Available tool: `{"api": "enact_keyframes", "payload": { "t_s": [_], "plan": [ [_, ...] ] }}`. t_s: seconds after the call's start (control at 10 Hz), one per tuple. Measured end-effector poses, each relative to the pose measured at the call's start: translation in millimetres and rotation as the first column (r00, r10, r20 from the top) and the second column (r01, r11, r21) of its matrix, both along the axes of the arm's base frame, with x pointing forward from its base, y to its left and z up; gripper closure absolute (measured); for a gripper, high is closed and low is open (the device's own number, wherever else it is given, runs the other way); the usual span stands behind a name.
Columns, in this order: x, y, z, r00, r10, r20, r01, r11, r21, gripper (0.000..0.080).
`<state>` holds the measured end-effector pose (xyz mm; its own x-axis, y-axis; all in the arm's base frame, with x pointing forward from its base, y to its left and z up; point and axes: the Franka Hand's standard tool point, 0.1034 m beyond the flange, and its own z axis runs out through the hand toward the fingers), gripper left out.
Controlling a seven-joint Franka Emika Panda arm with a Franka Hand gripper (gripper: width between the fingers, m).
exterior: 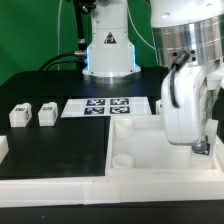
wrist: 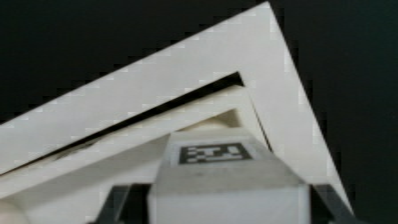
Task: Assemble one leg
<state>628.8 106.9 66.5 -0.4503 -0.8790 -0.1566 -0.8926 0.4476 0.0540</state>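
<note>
My gripper (exterior: 199, 138) hangs over the right part of the large white tray (exterior: 130, 150) and is shut on a white leg (exterior: 202, 147), whose lower end shows below the fingers. In the wrist view the leg (wrist: 217, 160) sits between the two dark fingers (wrist: 118, 206), its black-and-white marker facing the camera. My gripper (wrist: 226, 208) holds it down in a corner of the tray (wrist: 267, 70). Two more legs (exterior: 20, 115) (exterior: 46, 113) stand on the black table at the exterior view's left.
The marker board (exterior: 108, 107) lies behind the tray. The robot base (exterior: 108, 50) stands at the back. Another white part (exterior: 3, 148) shows at the exterior view's left edge. The tray has a round socket (exterior: 122, 158) near its front left corner.
</note>
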Motion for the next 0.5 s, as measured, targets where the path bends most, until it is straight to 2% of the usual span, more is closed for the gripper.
{"api": "enact_keyframes", "payload": {
  "t_s": [0.2, 0.3, 0.4, 0.5],
  "plan": [
    [-1.2, -1.1, -0.7, 1.000, 0.030, 0.001, -0.030, 0.999, -0.009, 0.0504],
    [-1.8, -1.0, -1.9, 1.000, 0.031, -0.001, -0.031, 0.999, -0.009, 0.0411],
    [-1.8, -1.1, -2.1, 1.000, 0.031, -0.001, -0.031, 0.999, -0.010, 0.0411],
    [-3.7, -0.5, -2.3, 0.999, 0.048, -0.001, -0.048, 0.999, -0.009, 0.0239]
  ]
}}
